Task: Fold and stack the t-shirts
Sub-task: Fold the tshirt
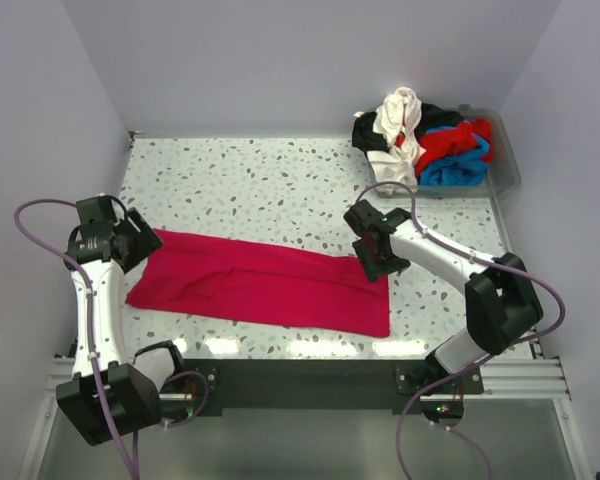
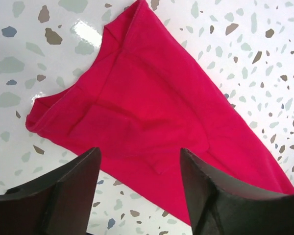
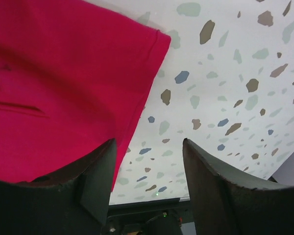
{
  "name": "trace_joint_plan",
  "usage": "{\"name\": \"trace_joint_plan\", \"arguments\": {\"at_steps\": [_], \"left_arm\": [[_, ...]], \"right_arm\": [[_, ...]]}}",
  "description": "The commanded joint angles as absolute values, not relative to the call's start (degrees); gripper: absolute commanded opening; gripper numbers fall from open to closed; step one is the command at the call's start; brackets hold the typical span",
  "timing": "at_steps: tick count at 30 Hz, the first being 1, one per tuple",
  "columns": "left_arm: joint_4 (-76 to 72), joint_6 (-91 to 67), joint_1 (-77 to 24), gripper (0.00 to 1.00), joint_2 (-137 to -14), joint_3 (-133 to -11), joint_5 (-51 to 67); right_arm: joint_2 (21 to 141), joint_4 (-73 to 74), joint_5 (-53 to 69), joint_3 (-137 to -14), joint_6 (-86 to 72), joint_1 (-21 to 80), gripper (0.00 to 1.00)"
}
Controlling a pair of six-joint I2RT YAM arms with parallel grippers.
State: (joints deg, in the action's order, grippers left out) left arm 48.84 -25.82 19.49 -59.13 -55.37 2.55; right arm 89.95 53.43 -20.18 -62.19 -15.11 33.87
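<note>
Here's where I stand: the crimson-pink t-shirt point(image 1: 260, 285) lies flat on the table point(image 1: 260, 180) as a long band, running from the left arm's side across to just in front of the right arm. It reads to me as already folded lengthwise, with the crosswise fold yet to come. The left gripper point(image 1: 130, 240) hovers over the band's left end with its jaws spread and nothing between them; its wrist view shows the cloth plainly through the gap. The right gripper point(image 1: 372, 262) sits at the far right end, also spread and empty, the shirt's hemmed corner showing just beside its left finger in the wrist view. The other shirts point(image 1: 425, 140), cream, black, red and blue, are heaped in the bin point(image 1: 505, 160) at the back right corner, well apart from all this. To do this fold well, I'd want to pinch an end right at its edge and catch every layer, not only the top one, since the left end shows a loose rolled lip that could slide. I'd lift only enough to clear the cloth, carry the end straight along the band so the edges line up, and keep the other end pinned so the whole strip doesn't drag.
</note>
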Motion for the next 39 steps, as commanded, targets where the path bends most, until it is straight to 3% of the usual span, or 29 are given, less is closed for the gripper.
{"name": "trace_joint_plan", "arguments": {"at_steps": [1,4,11,22,30,39], "left_arm": [[44.40,-26.18,19.95,0.74,-58.27,-56.60,5.71],[37.38,-27.59,19.86,0.78,-58.88,-55.82,8.34],[22.08,-32.43,19.69,0.79,-69.41,-49.14,16.87],[13.98,-32.00,18.98,0.79,-83.39,-45.35,19.60],[9.32,-30.15,19.07,0.79,-93.24,-50.09,17.76],[7.21,-30.06,19.16,0.79,-105.11,-59.93,15.56]], "right_arm": [[85.69,53.80,-20.83,-62.84,-16.61,33.93,0.61],[88.23,50.98,-20.22,-64.86,-17.40,33.40,0.63],[97.46,42.90,-12.13,-68.82,-20.73,31.64,0.51],[103.88,35.51,-4.58,-66.10,-23.64,27.25,0.50],[110.46,32.61,-3.34,-67.93,-22.85,22.51,0.51],[117.77,35.15,-6.32,-79.17,-23.38,21.45,0.51]]}}
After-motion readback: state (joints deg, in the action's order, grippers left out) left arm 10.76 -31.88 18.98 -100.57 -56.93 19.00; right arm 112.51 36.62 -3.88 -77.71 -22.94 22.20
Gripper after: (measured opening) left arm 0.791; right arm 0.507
